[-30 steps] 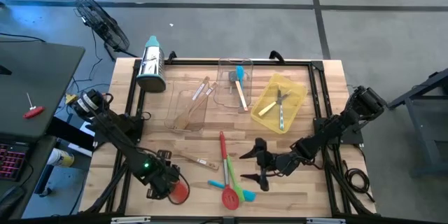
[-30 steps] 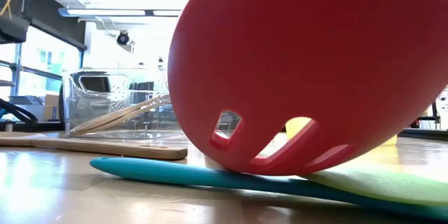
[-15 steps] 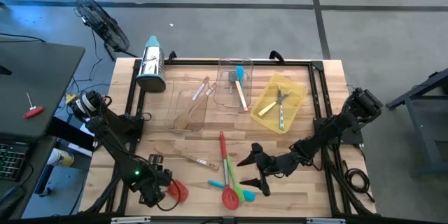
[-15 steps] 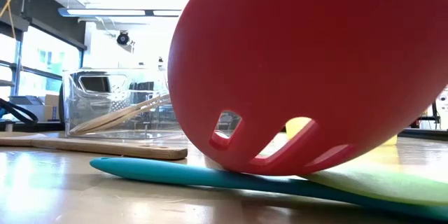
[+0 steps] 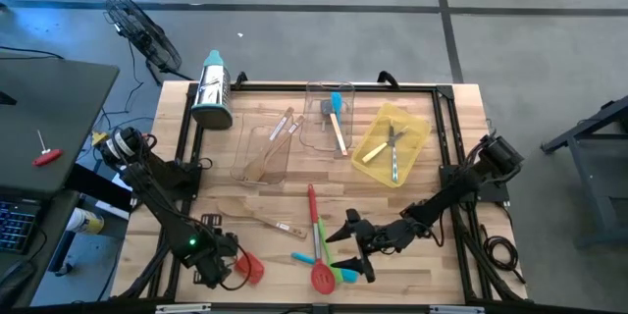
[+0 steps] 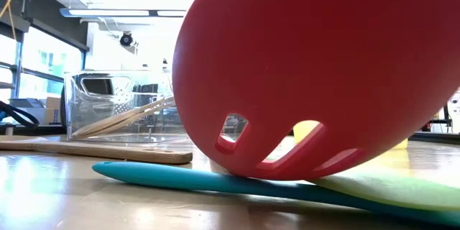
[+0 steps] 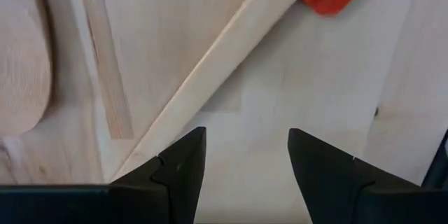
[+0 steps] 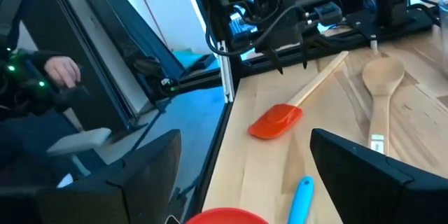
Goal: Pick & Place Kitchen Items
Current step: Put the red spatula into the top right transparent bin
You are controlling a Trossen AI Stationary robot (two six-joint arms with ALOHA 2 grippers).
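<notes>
1. Left gripper hangs low over the near left corner of the bench, and its jaws are open with nothing between them.
2. Just beside this gripper lies a red spatula with a wooden handle; in the left wrist view the handle runs across in front of the two fingers and does not touch them.
3. Right gripper is near the middle of the near edge, its jaws spread wide and empty, just beside the heads of three utensils.
4. These three lie together close to the near edge: a red slotted spoon, a teal spatula and a green spatula. In the low view the red head rests on the teal one and on the green one.
5. A wooden spoon lies flat on the bench between the left gripper and the trays.
6. One clear tray near the far side holds wooden utensils, a second clear tray holds a teal spatula with a wooden handle, and a yellow tray toward the far right holds metal cutlery.
7. A steel grater with a teal top lies at the far left corner.
</notes>
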